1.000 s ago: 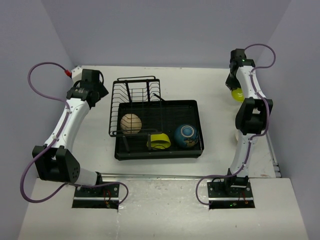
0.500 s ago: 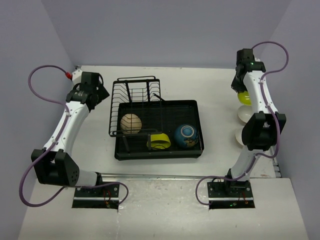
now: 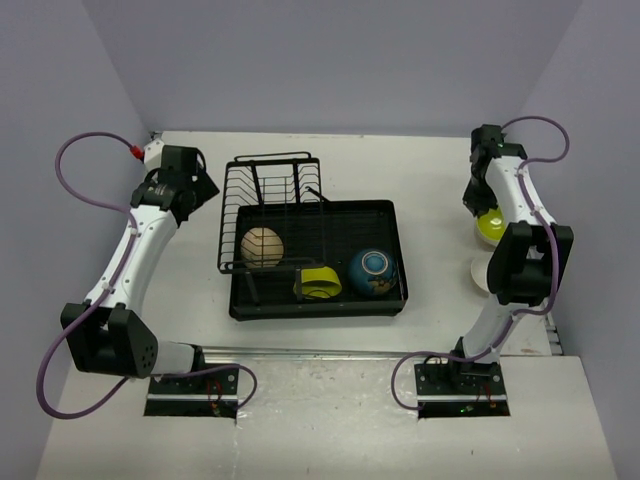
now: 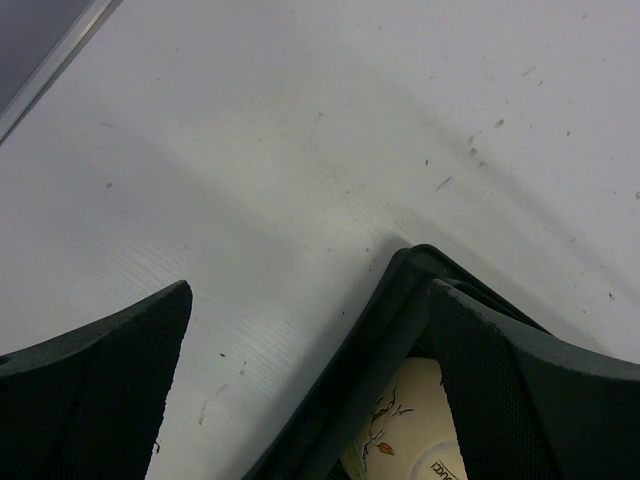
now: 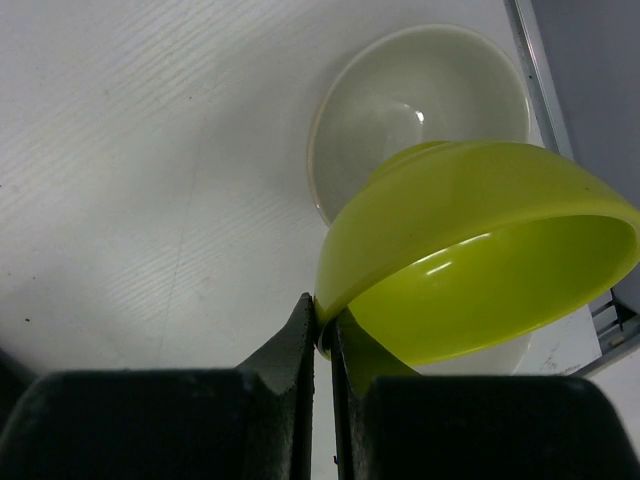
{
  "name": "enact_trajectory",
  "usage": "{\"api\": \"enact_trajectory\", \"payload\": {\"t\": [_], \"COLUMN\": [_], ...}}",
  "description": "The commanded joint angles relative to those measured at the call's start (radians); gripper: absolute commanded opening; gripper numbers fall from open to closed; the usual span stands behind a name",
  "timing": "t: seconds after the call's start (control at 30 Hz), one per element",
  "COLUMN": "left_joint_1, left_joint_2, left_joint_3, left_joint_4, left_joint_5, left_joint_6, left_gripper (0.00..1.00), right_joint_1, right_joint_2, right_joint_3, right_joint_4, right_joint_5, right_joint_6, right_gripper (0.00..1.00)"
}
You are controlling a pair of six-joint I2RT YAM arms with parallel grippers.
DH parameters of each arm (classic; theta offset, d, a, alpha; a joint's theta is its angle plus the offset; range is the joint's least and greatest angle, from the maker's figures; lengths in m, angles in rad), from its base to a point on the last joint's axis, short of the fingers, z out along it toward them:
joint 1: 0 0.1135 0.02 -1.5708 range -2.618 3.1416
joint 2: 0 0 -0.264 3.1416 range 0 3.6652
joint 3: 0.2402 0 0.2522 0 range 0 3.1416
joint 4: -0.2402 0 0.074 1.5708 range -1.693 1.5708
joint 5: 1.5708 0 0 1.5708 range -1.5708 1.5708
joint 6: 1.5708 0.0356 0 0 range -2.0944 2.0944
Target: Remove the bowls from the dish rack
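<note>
We see a lime-green bowl (image 5: 470, 250) at the right edge, cream-white bowl (image 5: 400, 100) beside it, tan bowl (image 3: 262, 246), glossy blue bowl (image 3: 373, 270), black dish rack (image 3: 355, 230).

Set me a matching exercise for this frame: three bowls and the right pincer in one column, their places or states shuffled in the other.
1 tan bowl
2 blue bowl
3 cream-white bowl
4 right pincer

A on the table, below a held bowl
B shut on a lime-green bowl at its rim
C among the dish rack wire slots
D in the right part of the black tray

Pairs: 1-C, 2-D, 3-A, 4-B
</note>
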Motion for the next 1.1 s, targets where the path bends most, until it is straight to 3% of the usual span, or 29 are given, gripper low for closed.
{"api": "enact_trajectory", "payload": {"t": [0.0,0.63,0.93,1.07], "left_joint_1": [-0.007,-0.007,-0.005,-0.005], "left_joint_2": [-0.007,0.037,0.036,0.031], "left_joint_3": [0.006,0.044,0.033,0.024], "left_joint_4": [0.015,0.018,0.02,0.017], "left_joint_5": [-0.001,-0.023,-0.024,-0.031], "left_joint_6": [0.033,0.039,0.036,0.033], "left_gripper": [1.0,1.0,1.0,1.0], "right_joint_1": [-0.024,-0.06,-0.063,-0.063], "right_joint_2": [-0.028,0.067,0.089,0.077], "right_joint_3": [0.005,0.018,0.033,0.041], "right_joint_4": [0.032,0.058,0.066,0.069], "right_joint_5": [0.005,-0.037,-0.038,-0.041], "right_joint_6": [-0.003,-0.006,-0.003,0.005], "right_gripper": [0.0,0.0,0.31,0.33]}}
